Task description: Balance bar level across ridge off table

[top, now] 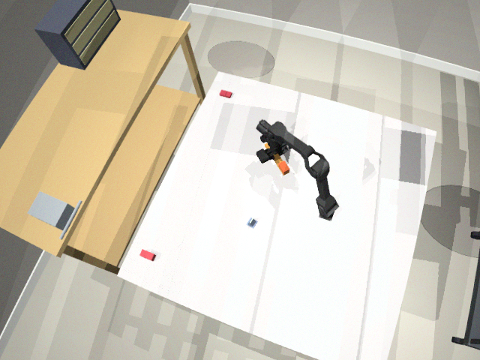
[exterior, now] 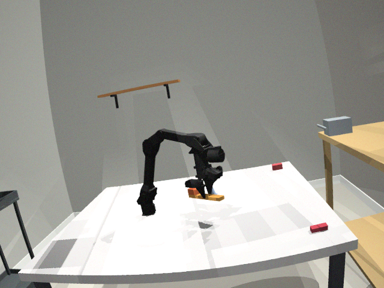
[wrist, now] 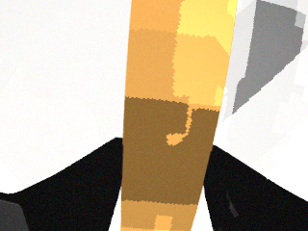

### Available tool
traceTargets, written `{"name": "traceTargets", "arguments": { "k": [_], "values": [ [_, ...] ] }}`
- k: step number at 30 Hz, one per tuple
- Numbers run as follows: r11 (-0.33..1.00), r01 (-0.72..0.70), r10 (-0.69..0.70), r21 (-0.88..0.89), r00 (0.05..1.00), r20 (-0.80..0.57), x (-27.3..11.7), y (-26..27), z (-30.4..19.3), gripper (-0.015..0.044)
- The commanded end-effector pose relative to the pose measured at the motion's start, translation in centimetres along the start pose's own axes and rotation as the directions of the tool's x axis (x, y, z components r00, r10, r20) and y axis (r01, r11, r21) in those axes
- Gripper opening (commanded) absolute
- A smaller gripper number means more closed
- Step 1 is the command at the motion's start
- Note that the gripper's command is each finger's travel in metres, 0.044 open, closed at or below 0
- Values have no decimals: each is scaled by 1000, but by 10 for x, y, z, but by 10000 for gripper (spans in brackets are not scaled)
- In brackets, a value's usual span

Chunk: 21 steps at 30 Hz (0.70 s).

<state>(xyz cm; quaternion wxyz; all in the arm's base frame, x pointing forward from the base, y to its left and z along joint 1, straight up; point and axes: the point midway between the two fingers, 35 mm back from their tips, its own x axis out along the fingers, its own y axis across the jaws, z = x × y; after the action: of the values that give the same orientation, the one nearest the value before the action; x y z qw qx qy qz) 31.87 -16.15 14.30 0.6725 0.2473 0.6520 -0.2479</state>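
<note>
The yellow-orange bar [top: 278, 159] [exterior: 217, 197] [wrist: 168, 159] has an orange-red block [top: 283, 166] [exterior: 192, 191] on one end. My gripper [top: 274, 153] [exterior: 208, 195] [wrist: 165, 151] points down and is shut on the bar between that block and the plain end. The bar hangs above the white table [top: 310, 271] [exterior: 139, 257], apart from its shadow, and looks about level. A small blue-grey piece, seemingly the ridge [top: 252, 222] [exterior: 214, 191], stands on the table away from the bar. In the exterior view it is mostly hidden behind the gripper.
Two red blocks lie near the table edge beside the wooden bench [top: 97, 88]: one [top: 225, 94] [exterior: 318, 227] and another [top: 147, 254] [exterior: 276, 166]. A grey box [top: 50, 209] [exterior: 338, 125] and a dark drawer unit [top: 58, 34] stand on the bench.
</note>
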Motion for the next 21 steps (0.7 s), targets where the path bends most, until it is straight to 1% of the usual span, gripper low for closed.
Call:
{"name": "traceTargets", "arguments": {
  "k": [1,21],
  "values": [
    [1000,1,-1,-19,1000,1,-1,14,-3,0],
    [989,-5,5,-145,1000,-1,-2,86,-26,0]
  ]
}}
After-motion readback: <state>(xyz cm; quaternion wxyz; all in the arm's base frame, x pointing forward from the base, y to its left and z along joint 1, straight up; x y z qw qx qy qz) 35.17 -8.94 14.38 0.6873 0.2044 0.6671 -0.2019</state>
